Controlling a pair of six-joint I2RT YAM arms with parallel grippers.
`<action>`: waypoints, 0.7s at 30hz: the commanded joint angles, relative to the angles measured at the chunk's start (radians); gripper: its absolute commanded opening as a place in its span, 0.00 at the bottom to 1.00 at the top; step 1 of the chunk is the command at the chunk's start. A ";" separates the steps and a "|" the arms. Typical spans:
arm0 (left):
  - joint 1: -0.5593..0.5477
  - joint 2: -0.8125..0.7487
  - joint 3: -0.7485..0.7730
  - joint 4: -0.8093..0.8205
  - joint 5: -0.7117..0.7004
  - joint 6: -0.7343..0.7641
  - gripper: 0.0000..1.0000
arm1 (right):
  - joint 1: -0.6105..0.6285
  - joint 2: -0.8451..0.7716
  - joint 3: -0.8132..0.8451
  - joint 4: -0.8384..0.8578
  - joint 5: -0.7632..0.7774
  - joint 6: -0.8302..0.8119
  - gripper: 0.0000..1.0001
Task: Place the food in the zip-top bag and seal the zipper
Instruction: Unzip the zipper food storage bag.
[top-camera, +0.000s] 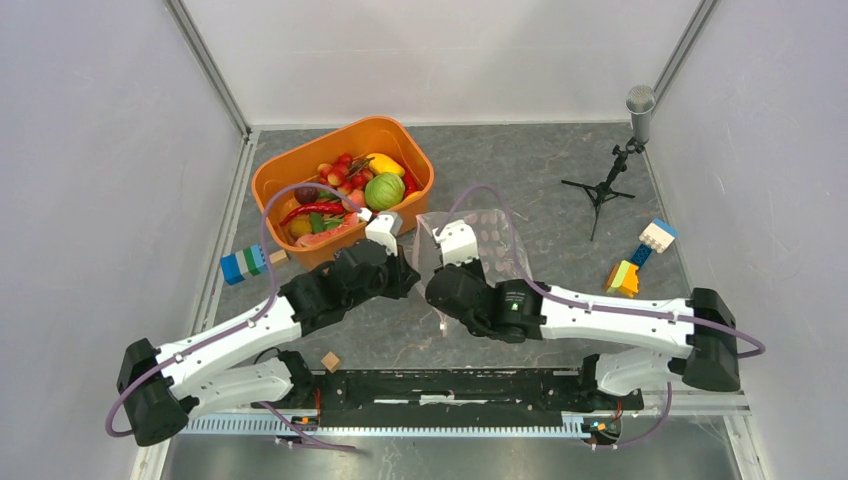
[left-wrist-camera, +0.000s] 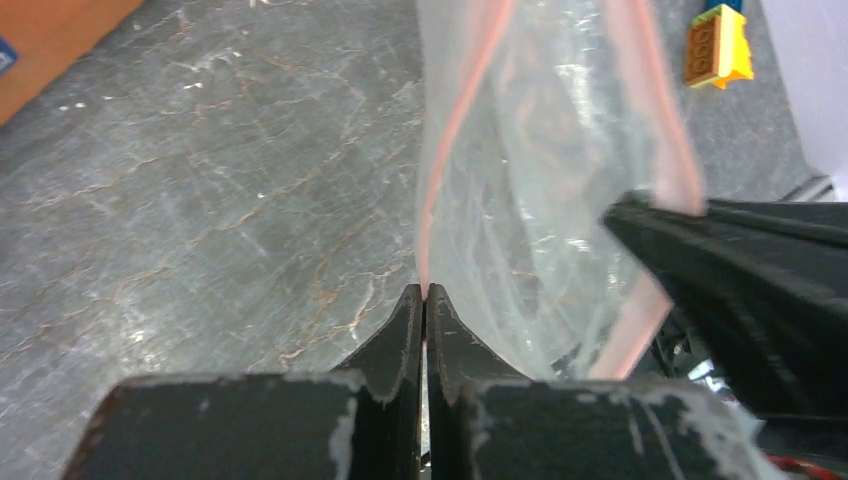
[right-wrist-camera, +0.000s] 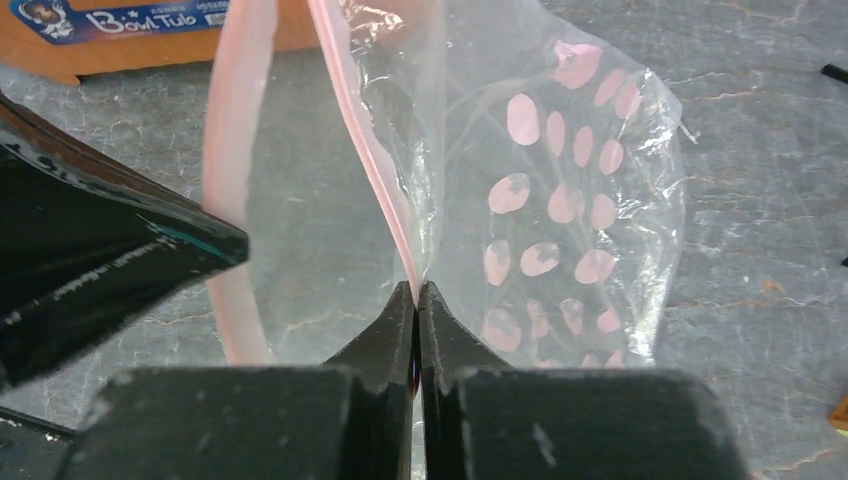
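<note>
The clear zip-top bag (top-camera: 488, 238) with pink dots hangs over the table's middle, its mouth held open between my grippers. My left gripper (left-wrist-camera: 425, 290) is shut on one side of the pink zipper strip (left-wrist-camera: 440, 170). My right gripper (right-wrist-camera: 416, 286) is shut on the other side of the zipper strip (right-wrist-camera: 370, 150). The bag (right-wrist-camera: 560, 200) looks empty. The food (top-camera: 345, 195), with a green cabbage (top-camera: 384, 190), a red chilli and yellow and red pieces, lies in the orange tub (top-camera: 300, 160) behind my left gripper (top-camera: 404, 268).
A blue-green block (top-camera: 243, 264) lies left of the tub. A small wooden cube (top-camera: 330, 361) sits near the front rail. Coloured blocks (top-camera: 638, 260) lie at the right. A microphone on a small tripod (top-camera: 618, 160) stands at the back right.
</note>
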 joint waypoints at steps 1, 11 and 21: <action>-0.002 -0.013 0.062 -0.101 -0.150 0.028 0.02 | 0.004 -0.102 -0.020 -0.053 0.066 0.024 0.00; 0.013 0.058 0.112 -0.222 -0.302 0.094 0.02 | 0.004 -0.251 0.013 -0.257 0.108 0.052 0.00; 0.013 0.174 0.236 -0.056 -0.020 0.181 0.32 | -0.009 -0.182 0.065 -0.268 0.150 0.060 0.00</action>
